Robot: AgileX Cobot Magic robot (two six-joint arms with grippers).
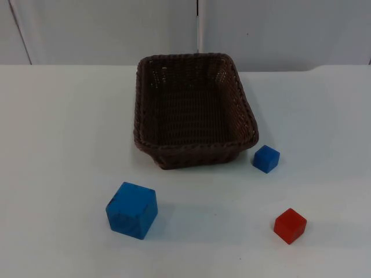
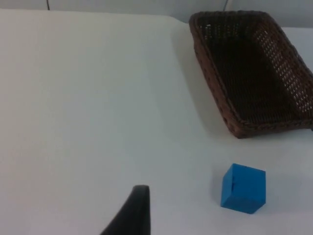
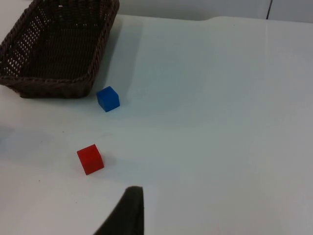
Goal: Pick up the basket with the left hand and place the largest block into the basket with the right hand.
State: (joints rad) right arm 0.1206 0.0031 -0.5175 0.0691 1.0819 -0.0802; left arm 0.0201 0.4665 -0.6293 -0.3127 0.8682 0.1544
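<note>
While a black fingertip [image 2: 132, 213] of the left gripper hangs over bare table [image 1: 58, 145], well apart from the basket [image 1: 195, 110], nothing looks begun; I cannot tell how its fingers stand. Likewise the right gripper's fingertip [image 3: 128, 211], near the red block [image 3: 90, 159]. Empty, the basket sits on the table. In front of it lie the small blue block [image 1: 266, 158] and the big blue block [image 1: 132, 209], untouched.

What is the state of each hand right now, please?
Left hand: above the bare table, holding nothing; open or closed cannot be told.
Right hand: above the bare table, holding nothing; open or closed cannot be told.
</note>
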